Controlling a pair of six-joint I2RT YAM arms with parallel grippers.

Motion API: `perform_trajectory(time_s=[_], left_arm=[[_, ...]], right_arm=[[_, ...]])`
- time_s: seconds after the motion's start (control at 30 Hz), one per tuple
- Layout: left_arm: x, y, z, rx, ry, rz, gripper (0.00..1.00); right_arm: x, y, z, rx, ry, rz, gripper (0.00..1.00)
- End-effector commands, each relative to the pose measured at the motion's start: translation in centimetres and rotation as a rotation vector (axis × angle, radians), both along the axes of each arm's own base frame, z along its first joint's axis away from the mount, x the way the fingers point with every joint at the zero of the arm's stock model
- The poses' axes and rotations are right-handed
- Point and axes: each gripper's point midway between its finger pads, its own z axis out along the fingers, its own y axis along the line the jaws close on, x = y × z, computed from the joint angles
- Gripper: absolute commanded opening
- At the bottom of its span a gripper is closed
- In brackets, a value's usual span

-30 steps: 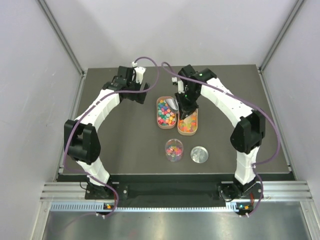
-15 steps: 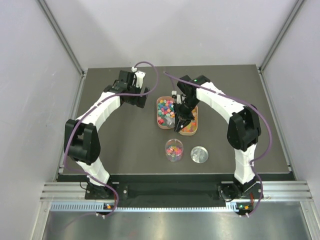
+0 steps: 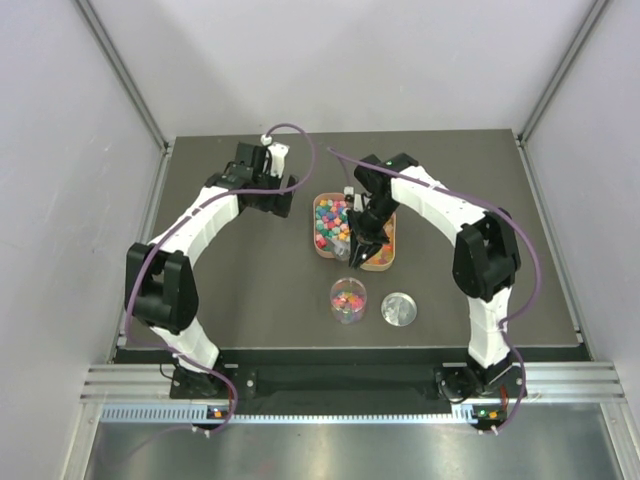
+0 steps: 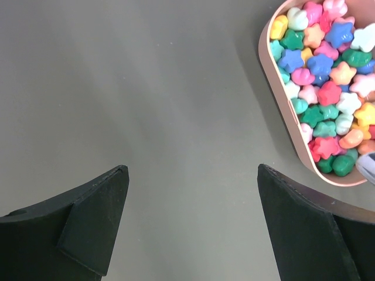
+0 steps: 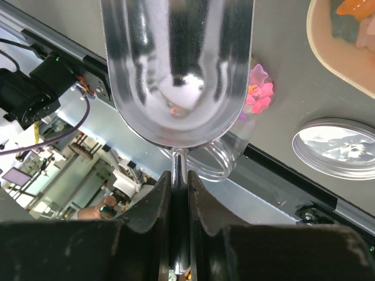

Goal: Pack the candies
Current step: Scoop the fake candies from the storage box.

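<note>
The candies (image 3: 328, 222) are small bright mixed-colour sweets filling the left oval tray (image 3: 313, 228); they also show in the left wrist view (image 4: 325, 88). More candies lie in a clear jar (image 3: 347, 300), seen under the scoop in the right wrist view (image 5: 259, 89). My right gripper (image 3: 358, 240) (image 5: 179, 175) is shut on the handle of the metal scoop (image 5: 176, 64), held over the trays' near end, just beyond the jar. No candy shows in the scoop's bowl. My left gripper (image 3: 275, 195) (image 4: 193, 175) is open and empty over bare table left of the tray.
A second oval tray (image 3: 388, 258) with orange sweets lies right of the first, its rim in the right wrist view (image 5: 328, 55). The jar's round metal lid (image 3: 400, 309) (image 5: 340, 146) lies flat to the right of the jar. White walls enclose the dark table.
My right gripper has carried the scoop from the far end of the trays toward the near end, closer to the jar. The left arm has barely shifted.
</note>
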Motion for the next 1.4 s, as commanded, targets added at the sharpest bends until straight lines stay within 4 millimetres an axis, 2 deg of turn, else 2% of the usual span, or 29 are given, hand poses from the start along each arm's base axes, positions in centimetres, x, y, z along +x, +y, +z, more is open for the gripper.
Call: perform_trajectory(time_s=[0.0, 0.27, 0.37, 0.4, 0.47, 0.5, 0.57, 0.6, 0.63, 0.67, 0.7, 0.73, 0.77, 0.8, 0.83, 0.87, 0.9, 0.93, 0.97, 1.03, 1.1, 1.27, 1.37], left_arm=[[-0.1, -0.2, 2.5, -0.04, -0.079, 0.004, 0.95], [-1.1, -0.3, 2.2, -0.058, -0.071, 0.002, 0.96], [-0.5, -0.9, 1.9, -0.069, -0.076, -0.025, 0.96], [0.0, -1.1, 1.1, -0.06, -0.067, -0.042, 0.96], [1.5, -1.6, 1.4, -0.071, -0.098, -0.049, 0.97], [2.2, -1.9, 0.3, -0.068, -0.084, -0.052, 0.97], [4.3, -2.7, 1.0, -0.084, -0.142, -0.077, 0.97], [5.0, -3.2, 0.0, -0.09, -0.138, -0.096, 0.97], [6.1, -3.8, 1.1, -0.11, -0.174, -0.109, 0.97], [6.9, -4.3, 1.2, -0.125, -0.187, -0.122, 0.98], [7.4, -5.3, -0.2, -0.149, -0.158, -0.151, 0.98], [8.4, -5.9, 0.8, -0.173, -0.181, -0.162, 0.97], [8.8, -6.5, 0.6, -0.193, -0.171, -0.173, 0.97], [9.1, -7.3, -1.0, -0.223, -0.13, -0.188, 0.97], [10.0, -8.0, 0.1, -0.247, -0.146, -0.201, 0.96], [10.3, -8.4, 0.0, -0.264, -0.135, -0.206, 0.96], [10.4, -9.0, -1.2, -0.289, -0.096, -0.211, 0.95], [11.0, -9.4, -0.4, -0.307, -0.111, -0.217, 0.95], [11.2, -9.7, -1.1, -0.321, -0.093, -0.217, 0.94], [11.4, -10.6, -0.8, -0.354, -0.095, -0.243, 0.92], [11.5, -11.1, -1.9, -0.369, -0.07, -0.259, 0.89], [10.8, -12.3, -4.9, -0.433, 0.034, -0.291, 0.78], [10.3, -13.0, -5.3, -0.471, 0.06, -0.312, 0.75]], right_arm=[[0.4, 0.4, -0.2, -0.004, 0.027, -0.015, 0.0], [1.8, 0.6, -2.2, -0.052, 0.027, -0.014, 0.0], [2.5, 0.9, -2.4, -0.052, 0.008, -0.011, 0.0], [2.7, 1.0, -2.3, -0.049, 0.002, -0.012, 0.0], [3.0, 0.9, -2.5, -0.058, -0.012, -0.011, 0.0], [3.0, 0.9, -2.5, -0.059, -0.013, -0.011, 0.0], [3.1, 0.7, -2.5, -0.071, -0.022, -0.013, 0.0], [3.1, 0.6, -2.6, -0.077, -0.024, -0.012, 0.0], [3.2, 0.4, -2.7, -0.089, -0.034, -0.01, 0.0], [3.3, 0.3, -2.9, -0.098, -0.037, -0.009, 0.0], [3.3, 0.3, -2.9, -0.102, -0.045, -0.003, 0.0], [3.5, 0.2, -2.9, -0.107, -0.052, -0.001, 0.0], [3.6, 0.3, -3.1, -0.111, -0.051, -0.001, 0.0], [3.9, 0.4, -3.0, -0.107, -0.06, -0.001, 0.0], [4.0, 0.4, -3.0, -0.106, -0.061, 0.002, 0.0], [4.1, 0.5, -3.1, -0.105, -0.063, 0.003, 0.0], [4.2, 0.6, -3.1, -0.102, -0.068, 0.002, 0.0], [4.3, 0.7, -3.1, -0.102, -0.068, 0.003, 0.0], [4.4, 0.6, -3.2, -0.102, -0.068, 0.002, 0.0], [4.5, 0.5, -3.4, -0.111, -0.077, 0.003, 0.0], [4.6, 0.5, -3.6, -0.119, -0.081, 0.005, 0.0], [4.8, 0.4, -3.8, -0.137, -0.094, 0.006, 0.0], [5.2, 0.4, -3.9, -0.145, -0.106, 0.007, 0.0]])
